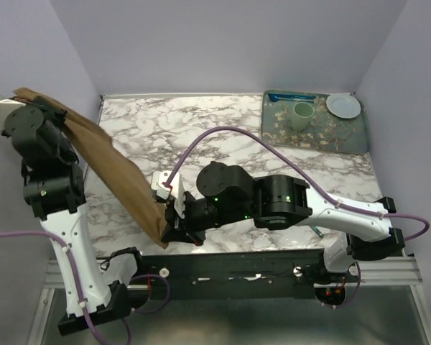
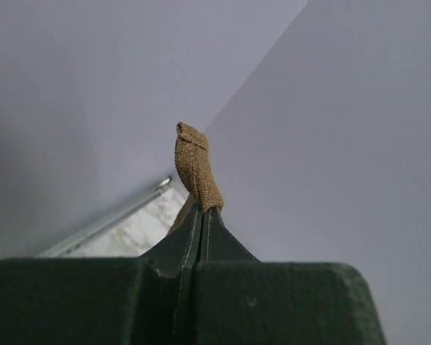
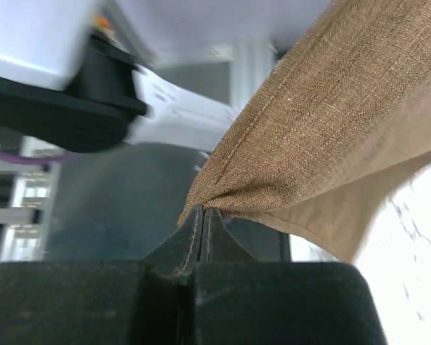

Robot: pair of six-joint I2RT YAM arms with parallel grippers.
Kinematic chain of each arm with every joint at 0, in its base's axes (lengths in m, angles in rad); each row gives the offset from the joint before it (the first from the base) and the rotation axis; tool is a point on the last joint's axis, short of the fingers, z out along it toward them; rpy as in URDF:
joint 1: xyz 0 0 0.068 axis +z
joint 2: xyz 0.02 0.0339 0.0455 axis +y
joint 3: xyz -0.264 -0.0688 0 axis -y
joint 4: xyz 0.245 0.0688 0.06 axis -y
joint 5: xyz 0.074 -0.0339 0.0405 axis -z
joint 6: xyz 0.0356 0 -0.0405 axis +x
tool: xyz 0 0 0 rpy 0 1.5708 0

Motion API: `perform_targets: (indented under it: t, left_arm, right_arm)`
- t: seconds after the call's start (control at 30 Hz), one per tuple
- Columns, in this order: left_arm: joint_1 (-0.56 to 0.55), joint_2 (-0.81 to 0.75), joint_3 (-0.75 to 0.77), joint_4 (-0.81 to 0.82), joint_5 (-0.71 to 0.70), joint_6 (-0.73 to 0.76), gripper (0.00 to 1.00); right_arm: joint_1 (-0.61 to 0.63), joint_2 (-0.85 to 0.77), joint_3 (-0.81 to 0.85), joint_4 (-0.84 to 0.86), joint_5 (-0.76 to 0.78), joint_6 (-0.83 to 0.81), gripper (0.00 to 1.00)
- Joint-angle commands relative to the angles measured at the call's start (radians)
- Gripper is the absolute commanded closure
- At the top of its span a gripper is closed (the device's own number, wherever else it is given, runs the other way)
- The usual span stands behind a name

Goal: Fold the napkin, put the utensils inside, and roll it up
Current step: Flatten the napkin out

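Top external view: one napkin, plain brown cloth, is stretched taut as a slanting band in the air, across the bench from the tray and well apart from it. Two hands hold it. The left hand has the raised corner, farther from the tray. The right hand has the lower corner, over the bench's near edge.

Only this view shows the tray's load: one green cup, one white plate, one blue utensil. On the tray's near side, a thin teal sliver beside the right arm is possibly the spoon; too little shows to be sure.

Left wrist view: the left hand is clamped on a bunched nub of napkin, with no gap between the fingers. The coarse weave is visible.

Right wrist view: the right hand is pinched tight on a gathered corner, and the napkin fans away from it. A stitched hem line is visible.
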Motion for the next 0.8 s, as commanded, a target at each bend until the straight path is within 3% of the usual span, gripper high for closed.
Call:
perform_targets:
  t: [0.0,0.07,0.13,0.17,0.27,0.43,0.53,0.63,0.77]
  left_arm:
    - [0.006,0.039,0.101,0.035,-0.104,0.122,1.00]
    - [0.006,0.075,0.098,0.102,-0.053,0.140,1.00]
    - [-0.009,0.164,0.097,0.128,0.010,0.157,1.00]
    - [-0.062,0.198,0.088,0.145,0.010,0.174,1.00]
    - [-0.176,0.362,0.049,0.228,0.010,0.255,1.00]
    - [-0.326,0.719,0.023,0.368,0.067,0.276,1.00]
    - [-0.411,0.942,0.099,0.428,0.065,0.282,1.00]
    - [-0.454,1.129,0.227,0.425,0.088,0.262,1.00]
    - [-0.474,1.289,0.364,0.417,0.104,0.259,1.00]
  right_arm:
    - [0.002,-0.079,0.049,-0.029,-0.182,0.026,0.99]
    - [-0.046,-0.125,-0.035,0.014,-0.210,0.059,0.99]
    - [-0.130,-0.200,-0.153,0.095,-0.346,0.176,0.99]
    - [-0.220,-0.229,-0.307,0.235,-0.475,0.225,0.99]
    - [-0.354,-0.314,-0.508,0.376,-0.562,0.351,0.99]
    - [-0.497,-0.331,-0.889,0.519,-0.554,0.365,0.99]
    - [-0.621,-0.273,-1.070,0.602,-0.545,0.343,0.99]
    - [-0.753,-0.191,-1.175,0.652,-0.513,0.287,0.99]
    - [-0.888,-0.089,-1.188,0.620,-0.488,0.224,0.99]
